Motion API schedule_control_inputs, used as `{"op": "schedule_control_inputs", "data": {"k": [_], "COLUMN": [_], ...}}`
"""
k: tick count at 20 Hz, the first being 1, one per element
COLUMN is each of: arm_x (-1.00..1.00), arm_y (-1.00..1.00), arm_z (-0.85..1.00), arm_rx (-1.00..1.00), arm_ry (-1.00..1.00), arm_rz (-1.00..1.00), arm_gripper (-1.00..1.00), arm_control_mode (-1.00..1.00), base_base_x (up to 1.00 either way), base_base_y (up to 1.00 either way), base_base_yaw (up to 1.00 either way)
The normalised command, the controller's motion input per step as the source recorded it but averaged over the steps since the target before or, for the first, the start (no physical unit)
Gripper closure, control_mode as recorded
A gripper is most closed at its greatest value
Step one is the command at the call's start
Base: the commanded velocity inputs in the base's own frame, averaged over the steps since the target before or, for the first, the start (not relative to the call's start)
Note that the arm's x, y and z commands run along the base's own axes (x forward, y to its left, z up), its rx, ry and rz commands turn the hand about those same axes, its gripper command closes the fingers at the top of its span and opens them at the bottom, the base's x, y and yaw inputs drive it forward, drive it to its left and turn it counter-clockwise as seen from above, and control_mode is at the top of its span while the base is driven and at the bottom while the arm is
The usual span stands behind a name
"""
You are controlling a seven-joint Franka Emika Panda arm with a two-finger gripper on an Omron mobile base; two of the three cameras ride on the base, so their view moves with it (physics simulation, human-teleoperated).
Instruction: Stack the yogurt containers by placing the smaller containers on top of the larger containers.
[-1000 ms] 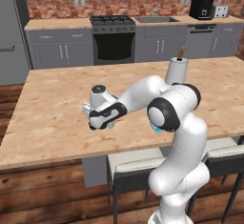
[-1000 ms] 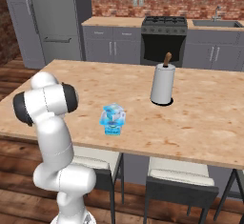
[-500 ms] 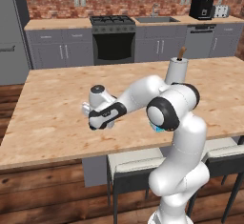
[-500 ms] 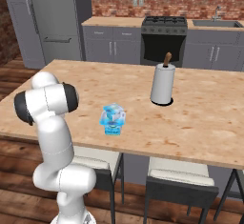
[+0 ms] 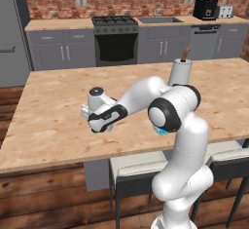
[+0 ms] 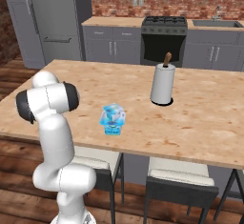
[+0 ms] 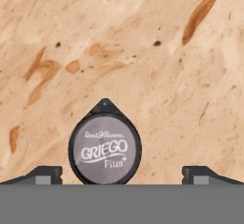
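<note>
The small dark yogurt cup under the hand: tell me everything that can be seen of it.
The small dark yogurt cup, seen from straight above in the hand view, has a dark rim with a little pointed tab at one side and a grey foil-like lid printed "GRIEGO Plus" in pale letters. It stands upright on the light wooden counter, with nothing on top of it. The open hand hangs above it, fingertips either side, neither touching. Its side walls are hidden from this angle.
</note>
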Motion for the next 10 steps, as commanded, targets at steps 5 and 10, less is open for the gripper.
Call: {"op": "schedule_control_inputs", "data": {"k": [5,10], "arm_x": [0.08,0.04], "arm_y": [0.05,0.0], "arm_z": [-0.04,-0.03], "arm_rx": [-0.02,0.0], "arm_ry": [0.0,0.0], "arm_rz": [0.0,0.0], "arm_gripper": [-1.0,-1.0], "arm_control_mode": [-1.0,-1.0], "base_base_x": [0.0,0.0], "base_base_y": [0.0,0.0], "base_base_yaw": [0.0,0.0]}}
